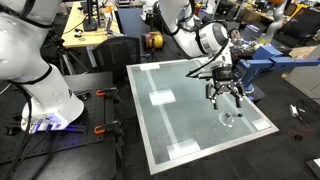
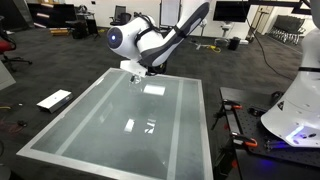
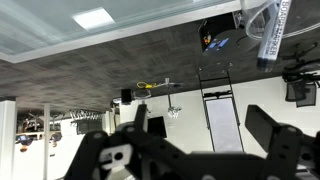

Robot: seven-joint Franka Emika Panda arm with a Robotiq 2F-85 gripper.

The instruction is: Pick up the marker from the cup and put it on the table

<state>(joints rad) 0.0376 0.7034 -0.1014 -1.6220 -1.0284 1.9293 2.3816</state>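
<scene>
Wrist view first: the marker (image 3: 268, 38) shows in the top right corner as a thin, lettered stick. Its long axis runs almost top to bottom of the picture and leans slightly, and it seems to stand inside the clear cup (image 3: 250, 22), whose curved rim is faint against the grey floor (image 3: 120, 60). The gripper (image 3: 190, 142) fills the bottom edge as dark shapes. Its two fingers (image 3: 272, 135) are spread wide, with nothing between them and nothing touching them. Marker and cup sit off to one side of the spread fingers, apart from them and outside the gap. A corner of the pale table (image 3: 40, 30) fills the top left. In an exterior view the gripper (image 1: 227, 98) hangs from the arm over the far right part of the table (image 1: 170, 125), fingers pointing down and held apart, gripping nothing. The cup (image 1: 229, 118) stands on the table top just under the fingertips, not touching them, near a whitish tape patch (image 1: 263, 125). The marker is too small here to tell which way it points. In an exterior view from the opposite side the gripper (image 2: 136, 76) hovers low over the far end of the table (image 2: 90, 125), just beside a white patch (image 2: 153, 88). How far it is spread cannot be told there, but the cup can just be made out beneath it.
</scene>
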